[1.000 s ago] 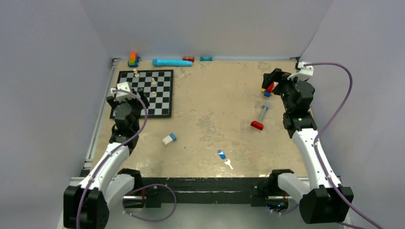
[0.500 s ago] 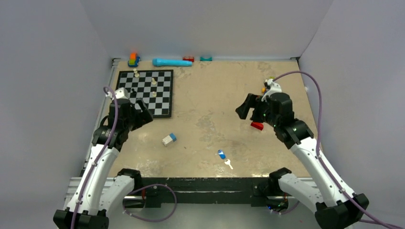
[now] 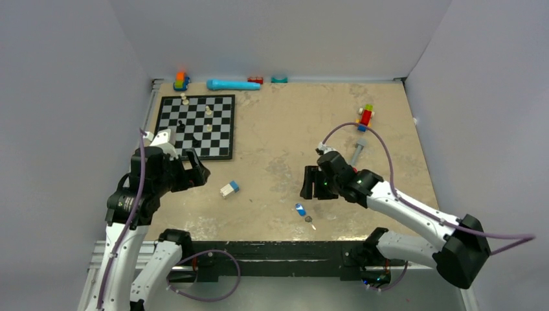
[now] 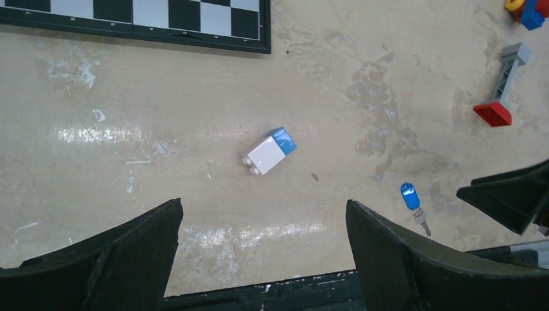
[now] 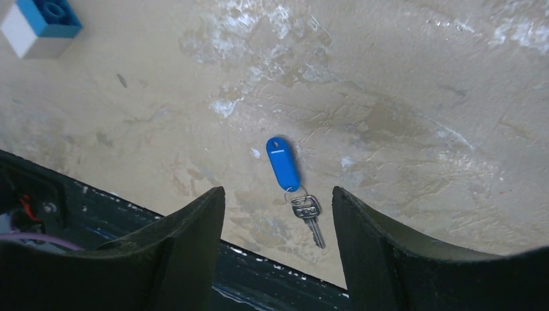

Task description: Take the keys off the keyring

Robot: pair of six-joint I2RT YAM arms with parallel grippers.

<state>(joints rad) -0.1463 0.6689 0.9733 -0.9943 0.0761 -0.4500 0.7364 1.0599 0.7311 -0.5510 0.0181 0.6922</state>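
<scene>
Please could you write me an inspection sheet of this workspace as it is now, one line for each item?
Surface: beige table, worn and stained.
Job's things: blue key tag and silver key lie flat near the front edge, joined by a small ring.
Clutter: chessboard with pieces, white-and-blue block, brick stack, toys along the back wall.
Grippers: left gripper open, empty; right gripper open, above the key, touching nothing.
Cables: purple cable loops over each arm, clear of the key.
Surroundings: plain pale walls on three sides.
</scene>
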